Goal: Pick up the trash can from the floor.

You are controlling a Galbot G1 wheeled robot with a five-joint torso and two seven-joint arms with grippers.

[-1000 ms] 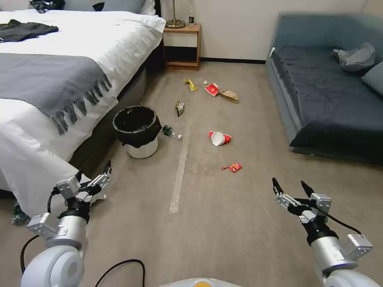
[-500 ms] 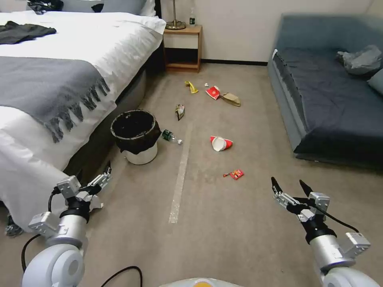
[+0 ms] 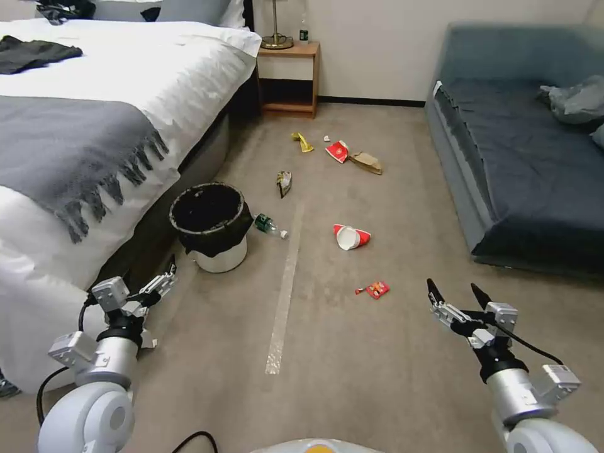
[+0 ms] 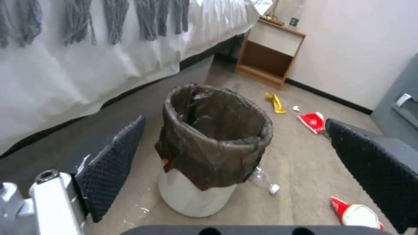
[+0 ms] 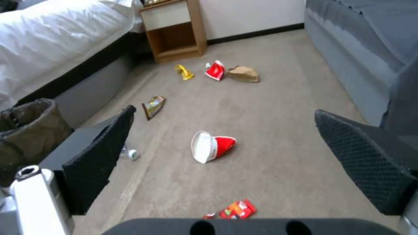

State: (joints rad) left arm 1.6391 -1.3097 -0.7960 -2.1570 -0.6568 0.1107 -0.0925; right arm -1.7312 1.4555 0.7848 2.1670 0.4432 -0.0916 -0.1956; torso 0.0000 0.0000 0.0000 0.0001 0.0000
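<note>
Head view is showing the trash can [image 3: 211,225] standing upright on the floor [image 3: 352,352] ahead of the left gripper [image 3: 149,280], which is nearer and is hanging released; the right gripper [image 3: 454,293], also released, is waiting well apart. Bin base is partly hiding behind the liner

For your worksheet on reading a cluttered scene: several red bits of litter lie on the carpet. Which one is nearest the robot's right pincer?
The small flat red wrapper, lying just ahead of the right pincer. The tipped red-and-white paper cup lies farther off, and the red carton lies farthest, near the nightstand.
</note>
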